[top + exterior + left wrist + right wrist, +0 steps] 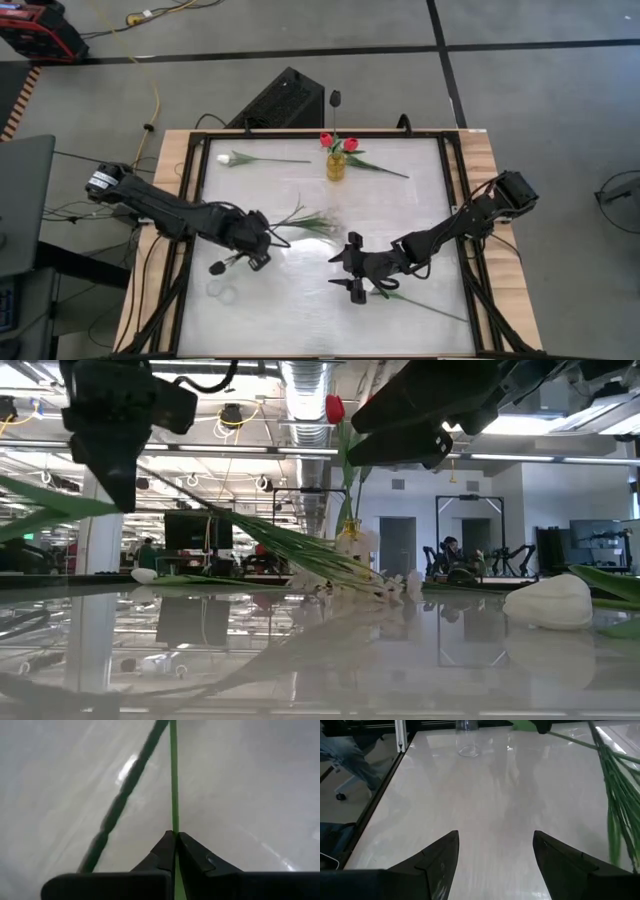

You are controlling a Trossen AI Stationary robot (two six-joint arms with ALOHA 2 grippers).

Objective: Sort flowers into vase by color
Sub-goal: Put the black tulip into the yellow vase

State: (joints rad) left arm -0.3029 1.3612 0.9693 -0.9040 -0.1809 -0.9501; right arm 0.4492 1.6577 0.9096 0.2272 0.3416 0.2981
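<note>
In the left wrist view a green stem (174, 780) runs off the top edge, its bloom unseen; beside it lies a blurred dark streak (120, 805).

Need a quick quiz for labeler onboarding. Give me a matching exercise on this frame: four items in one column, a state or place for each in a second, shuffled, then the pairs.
Column 1
1. left gripper
2. right gripper
3. yellow vase
4. white tulip

Column 2
A. stands upright near the table's far edge with red tulips in it
B. lies flat on the table near the far left corner
C. shut on a thin green stem
D. open, holding nothing, over bare table

Pairs: 1-C, 2-D, 3-A, 4-B
</note>
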